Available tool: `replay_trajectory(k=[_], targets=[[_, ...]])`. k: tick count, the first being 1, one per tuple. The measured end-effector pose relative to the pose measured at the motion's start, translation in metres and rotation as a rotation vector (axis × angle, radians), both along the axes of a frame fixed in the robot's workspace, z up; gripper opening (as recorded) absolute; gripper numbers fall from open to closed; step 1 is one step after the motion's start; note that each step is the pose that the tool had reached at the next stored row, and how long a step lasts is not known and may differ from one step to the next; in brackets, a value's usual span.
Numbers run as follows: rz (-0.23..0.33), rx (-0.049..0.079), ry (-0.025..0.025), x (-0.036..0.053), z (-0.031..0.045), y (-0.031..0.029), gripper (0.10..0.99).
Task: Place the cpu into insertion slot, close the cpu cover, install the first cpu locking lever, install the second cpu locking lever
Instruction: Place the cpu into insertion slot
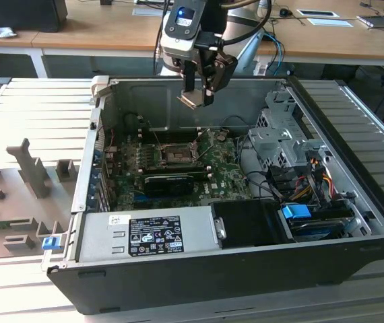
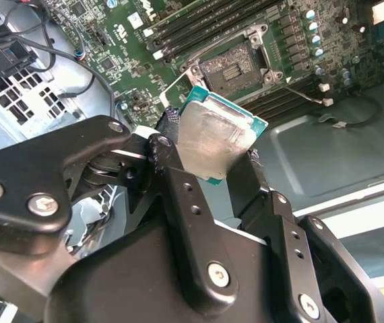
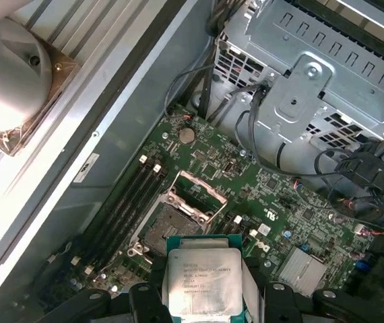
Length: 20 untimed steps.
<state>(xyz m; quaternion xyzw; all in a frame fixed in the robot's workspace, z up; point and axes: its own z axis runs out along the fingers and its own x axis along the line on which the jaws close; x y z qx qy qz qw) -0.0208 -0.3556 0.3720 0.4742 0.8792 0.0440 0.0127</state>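
Exterior view puts the black two-fingered pincer [image 1: 196,94] high over the open black computer case [image 1: 246,269], pinching the small flat square cpu [image 1: 193,100] with its silver-grey metal top and tan-green edge. From the pincer, the square dark insertion slot [image 1: 177,155] with its silvery rim lies at roughly six to seven o'clock in that view. It sits well below on the green circuit board [image 1: 226,168], just at twelve o'clock of the long black card [image 1: 168,182]. Chip and socket are clearly apart, with open air between them.

In the second wrist view the fingers [image 2: 178,188] press on two opposite edges of the chip, which is tilted rather than level (one corner leans toward the socket). The chip is near enough square that I would not call any long axis. What matters, in my judgement, is squaring its edges to the socket's rim.

In the first wrist view the thin silvery cpu cover [image 3: 195,190] stands hinged up beside the socket, its window open, and the socket bed looks bare. The chip's lid is dull, brushed and printed with small text.
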Motion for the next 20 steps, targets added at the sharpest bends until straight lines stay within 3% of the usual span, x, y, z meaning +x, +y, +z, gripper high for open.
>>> replay_trajectory(k=[3,9,20], targets=[[-0.022,0.0,0.0,0.0,-0.0002,0.0,0.529],[-0.132,0.0,0.0,0.0,-0.0006,0.0,0.529],[-0.239,0.0,0.0,0.0,-0.0012,0.0,0.529]])
